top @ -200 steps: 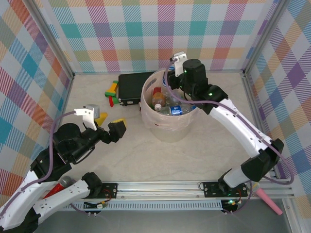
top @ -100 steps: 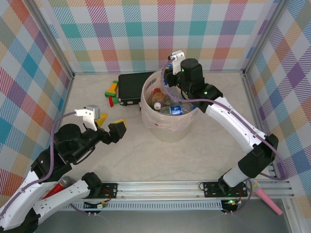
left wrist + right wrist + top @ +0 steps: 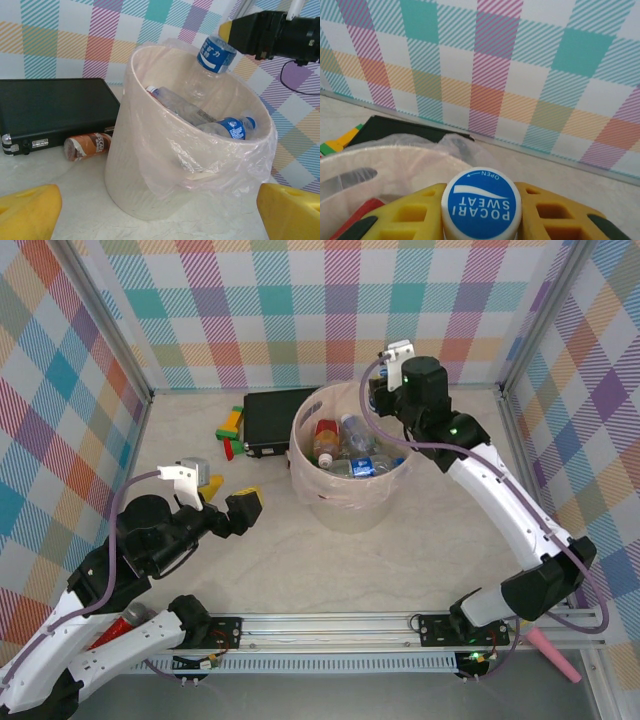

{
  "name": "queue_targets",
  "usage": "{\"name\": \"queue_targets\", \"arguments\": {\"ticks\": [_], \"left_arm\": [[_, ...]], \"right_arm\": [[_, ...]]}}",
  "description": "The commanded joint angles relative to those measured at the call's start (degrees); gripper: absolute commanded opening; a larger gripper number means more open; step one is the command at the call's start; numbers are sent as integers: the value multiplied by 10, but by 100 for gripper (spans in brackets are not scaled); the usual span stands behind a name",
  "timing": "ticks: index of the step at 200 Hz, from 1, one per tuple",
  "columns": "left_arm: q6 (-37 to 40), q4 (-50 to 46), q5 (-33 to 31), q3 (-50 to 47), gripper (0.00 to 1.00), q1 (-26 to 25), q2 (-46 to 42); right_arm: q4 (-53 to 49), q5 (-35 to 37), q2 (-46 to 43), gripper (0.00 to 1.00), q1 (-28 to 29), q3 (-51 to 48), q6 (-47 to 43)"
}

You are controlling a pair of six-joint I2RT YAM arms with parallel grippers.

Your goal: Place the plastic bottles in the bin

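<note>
Our right claw (image 3: 372, 398) is clenched on the blue-capped Pocari Sweat bottle (image 3: 481, 202), which reaches down from it into the bin (image 3: 150, 165). More plastic bottles (image 3: 350, 455) lie in the bin beneath that claw. Our left claw (image 3: 226, 495) stands released, with the bin straight ahead of it. An orange-labelled bottle (image 3: 89, 145) lies on the surface (image 3: 400, 560) ahead to its left, beside a black case (image 3: 50, 107).

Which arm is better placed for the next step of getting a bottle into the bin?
Right. The right fingers are shut on a blue-capped bottle hanging over the bin's far side, so it likely need only release. The left fingers stand open and empty beside the bin.
</note>
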Motion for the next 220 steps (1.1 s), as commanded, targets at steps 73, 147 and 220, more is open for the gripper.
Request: {"name": "queue_targets", "arguments": {"ticks": [73,147,220], "left_arm": [[-8,17,-2,-9,100,-4,-3],[-9,17,-3,-10,100,-5,-6],[-10,18,-6,-9,100,-5,-6]], "right_arm": [[-31,-39,3,32,0,-68,56],[-61,-51,-7,48,0,-86,84],[-107,-30,-38,73,0,-16,74]]}}
